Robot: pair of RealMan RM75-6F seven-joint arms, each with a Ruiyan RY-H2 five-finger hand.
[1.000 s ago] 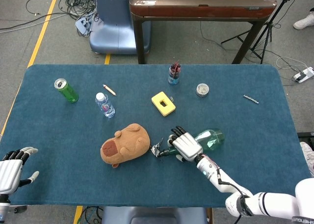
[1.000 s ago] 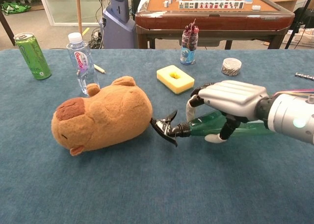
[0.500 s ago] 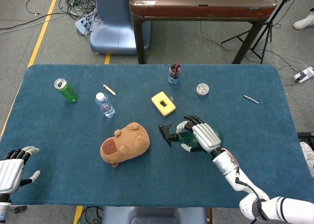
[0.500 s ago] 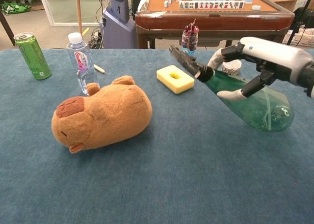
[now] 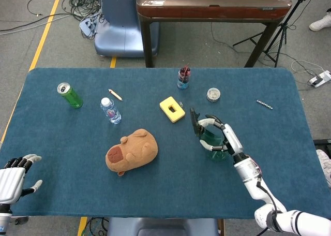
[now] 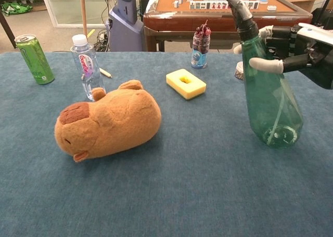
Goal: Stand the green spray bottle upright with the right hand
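my right hand (image 6: 304, 44): fingers wrapped round the green spray bottle (image 6: 268, 99) near its neck | bottle: nearly upright, base on counter (image 6: 171, 180) | my left hand (image 5: 13, 179): fingers spread, holding nothing, at counter edge

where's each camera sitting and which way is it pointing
Head view: high above the near table edge, looking steeply down; shows the left hand and the right hand gripping the green spray bottle.
Chest view: lower, but well above table height, looking forward and down at it; only the right hand shows, on the green spray bottle.
Shared: the bottle, capybara plush, yellow sponge.
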